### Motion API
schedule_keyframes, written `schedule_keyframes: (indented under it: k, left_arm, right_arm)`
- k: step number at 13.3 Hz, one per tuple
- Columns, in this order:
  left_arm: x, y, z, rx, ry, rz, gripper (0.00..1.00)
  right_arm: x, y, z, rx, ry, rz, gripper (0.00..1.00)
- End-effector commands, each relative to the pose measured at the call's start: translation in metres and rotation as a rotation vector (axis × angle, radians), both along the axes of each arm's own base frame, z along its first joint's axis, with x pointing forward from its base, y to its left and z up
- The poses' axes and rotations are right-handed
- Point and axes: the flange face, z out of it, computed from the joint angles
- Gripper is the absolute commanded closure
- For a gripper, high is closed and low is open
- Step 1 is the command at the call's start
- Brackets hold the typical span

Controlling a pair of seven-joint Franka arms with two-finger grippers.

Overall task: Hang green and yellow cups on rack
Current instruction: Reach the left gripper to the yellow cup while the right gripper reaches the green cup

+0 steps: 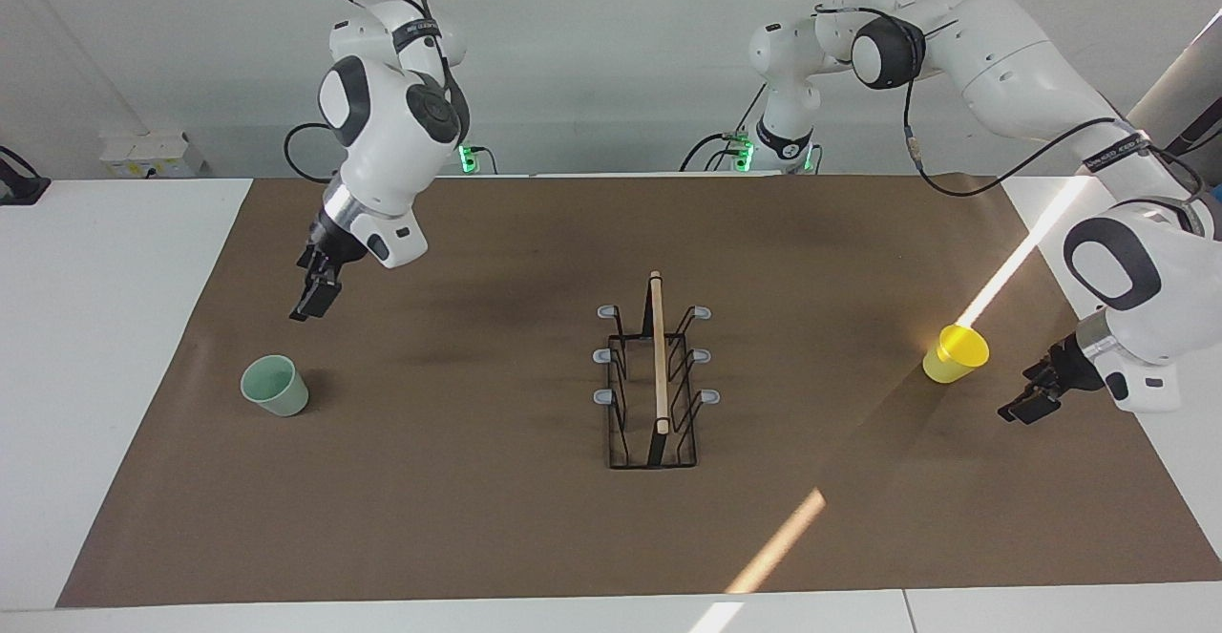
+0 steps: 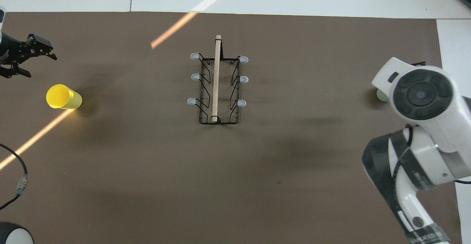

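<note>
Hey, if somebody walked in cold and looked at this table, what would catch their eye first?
Probably the bright yellow plastic cup toward the left arm's end of the brown mat, lit by a stripe of sunlight, with the left gripper raised close beside it. Next, the black wire rack with its long wooden rod stands mid-table, its pegs bare. The pale mint green cup sits at the right arm's end, the right gripper over the mat near it.

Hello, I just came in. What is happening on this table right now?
Two robot arms are set to hang two cups on a rack, and neither cup is picked up yet. The green cup stands at the right arm's end of the table, with the right gripper in the air close to it. The yellow cup stands at the left arm's end, with the left gripper low beside it. All the rack's pegs are bare.
</note>
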Motion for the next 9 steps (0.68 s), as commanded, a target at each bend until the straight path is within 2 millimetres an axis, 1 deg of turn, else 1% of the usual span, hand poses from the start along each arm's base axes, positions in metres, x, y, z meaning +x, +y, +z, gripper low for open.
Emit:
schedule_keyframes:
  k: [1, 2, 3, 4, 5, 7, 8, 9]
  left_arm:
    - [0.005, 0.027, -0.014, -0.079, 0.007, 0.189, 0.00]
    - [0.003, 0.029, -0.012, -0.138, 0.006, 0.272, 0.00]
    - [-0.004, 0.039, -0.013, -0.196, 0.027, 0.376, 0.00]
    - [-0.015, 0.055, -0.007, -0.266, 0.034, 0.461, 0.00]
    - [-0.024, 0.063, -0.013, -0.307, 0.047, 0.516, 0.00]
    - [-0.039, 0.068, -0.022, -0.315, 0.084, 0.602, 0.00]
    - [-0.044, 0.082, -0.017, -0.329, 0.066, 0.660, 0.00]
    - [-0.047, 0.089, -0.018, -0.385, 0.057, 0.714, 0.00]
  right_arm:
    - [0.008, 0.002, -0.033, -0.027, -0.028, 0.032, 0.00]
    - [0.005, 0.004, -0.050, -0.021, -0.037, 0.034, 0.00]
    - [0.000, 0.005, -0.065, -0.014, -0.061, 0.027, 0.00]
    - [-0.005, 0.003, -0.077, -0.003, -0.087, 0.010, 0.00]
    - [-0.007, 0.002, -0.085, 0.019, -0.098, 0.008, 0.00]
    - [-0.006, 0.007, -0.105, 0.038, -0.086, 0.040, 0.00]
    - [-0.005, 0.007, -0.114, 0.026, -0.097, 0.047, 0.00]
    - [-0.004, 0.007, -0.126, 0.023, -0.104, 0.043, 0.00]
